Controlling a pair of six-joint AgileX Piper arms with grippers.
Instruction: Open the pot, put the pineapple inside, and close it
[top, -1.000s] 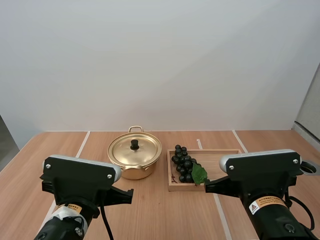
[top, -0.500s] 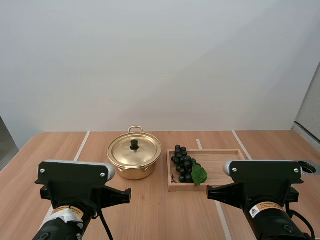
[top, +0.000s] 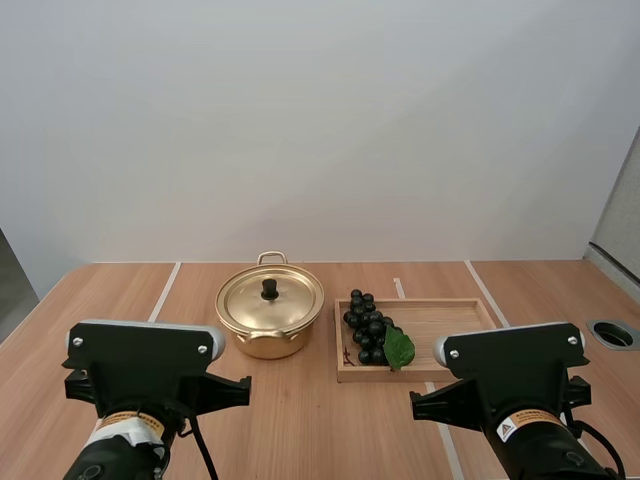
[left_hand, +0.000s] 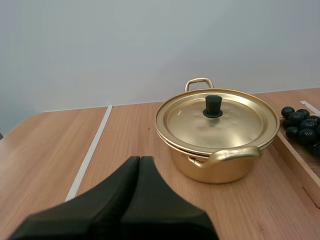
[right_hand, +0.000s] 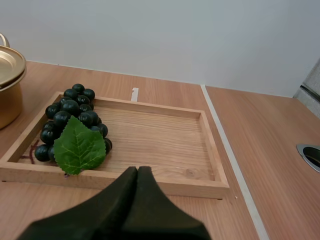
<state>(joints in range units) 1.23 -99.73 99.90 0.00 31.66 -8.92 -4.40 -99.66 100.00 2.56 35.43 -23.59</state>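
Lower and nearer than a second ago, both arms in the high view, the left one also shifted left; nothing else displaced. Closed, at mid-table: gold pot, lid seated flat, black knob upright at its centre, one handle near, one far. Just right of it, apart, a wooden tray holding a bunch of dark grapes with a green leaf in its left end. Near side of the pot, short of it, left tool with fingers pressed together on nothing. Short of the tray's near rim, right tool likewise pressed together, holding nothing. Under all, wood-grain table with pale lines running near to far.
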